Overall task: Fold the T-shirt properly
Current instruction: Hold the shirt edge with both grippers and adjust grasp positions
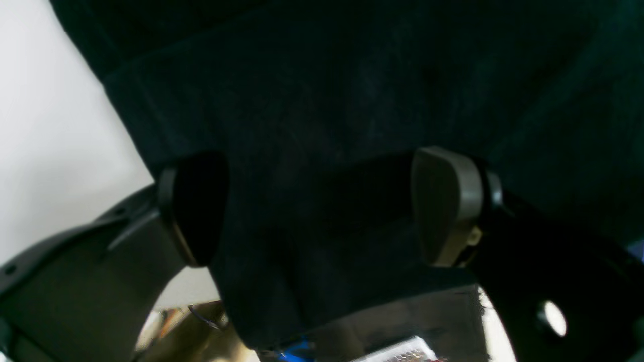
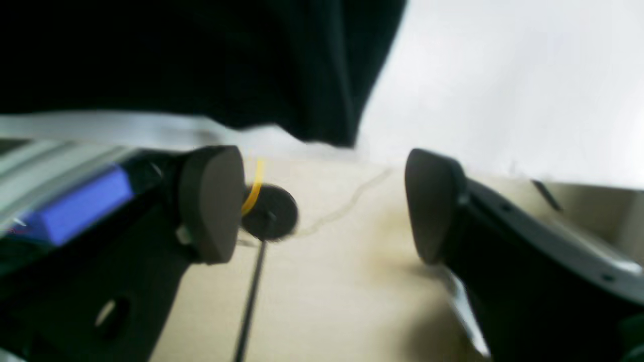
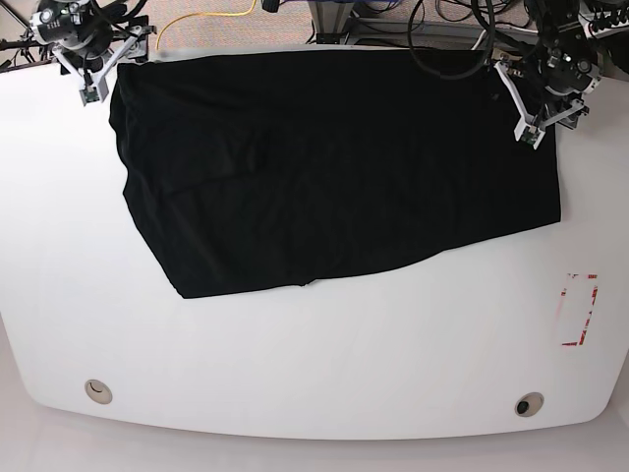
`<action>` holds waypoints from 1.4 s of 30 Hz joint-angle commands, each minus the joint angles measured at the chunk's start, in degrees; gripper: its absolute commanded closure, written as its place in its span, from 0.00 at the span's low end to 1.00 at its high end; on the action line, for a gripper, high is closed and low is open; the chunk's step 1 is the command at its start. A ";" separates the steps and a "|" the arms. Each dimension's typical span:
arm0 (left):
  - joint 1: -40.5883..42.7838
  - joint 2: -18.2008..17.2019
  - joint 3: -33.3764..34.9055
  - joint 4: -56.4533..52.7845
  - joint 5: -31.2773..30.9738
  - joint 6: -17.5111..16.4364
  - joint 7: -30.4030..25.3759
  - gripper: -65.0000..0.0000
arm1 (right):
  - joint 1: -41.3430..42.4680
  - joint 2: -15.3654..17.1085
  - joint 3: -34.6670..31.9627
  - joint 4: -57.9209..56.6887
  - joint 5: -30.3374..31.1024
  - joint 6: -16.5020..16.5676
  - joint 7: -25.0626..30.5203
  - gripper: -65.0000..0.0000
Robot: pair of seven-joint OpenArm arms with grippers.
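Note:
The T-shirt is a large black cloth lying flat across the far half of the white table, its lower edge slanting up to the right. My left gripper is at its far right corner. In the left wrist view the left gripper is open, and black T-shirt cloth fills the gap between its fingers. My right gripper is at the far left corner. In the right wrist view the right gripper is open with nothing between its fingers, and a T-shirt corner lies just beyond them.
A red-and-white marked rectangle is on the table at the right. Two round holes sit near the front edge. Cables, one of them yellow, run behind the table's far edge. A blue block shows beside the right gripper's left finger.

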 commanded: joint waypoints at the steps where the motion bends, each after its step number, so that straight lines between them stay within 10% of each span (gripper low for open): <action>1: 1.43 -2.16 -0.36 -0.45 0.79 0.03 -2.18 0.21 | -0.83 0.88 0.90 1.04 4.18 -0.07 0.55 0.28; 12: 1.96 -6.30 -0.62 -4.84 0.62 0.03 -7.19 0.21 | -0.74 2.29 -0.15 0.95 20.27 -0.07 -0.85 0.29; 17: 1.87 -6.38 -0.71 -4.75 0.88 0.03 -7.19 0.21 | -0.21 2.20 -4.02 0.78 26.33 -0.07 -2.88 0.50; 24: 2.04 -6.38 -0.71 -4.84 0.97 0.03 -7.19 0.21 | 2.60 1.85 -9.38 -0.45 22.91 -0.07 -2.79 0.83; 42: 1.87 -6.38 -0.80 -5.19 1.06 0.03 -7.45 0.21 | 5.77 3.60 -9.82 -9.42 9.10 -0.07 1.34 0.77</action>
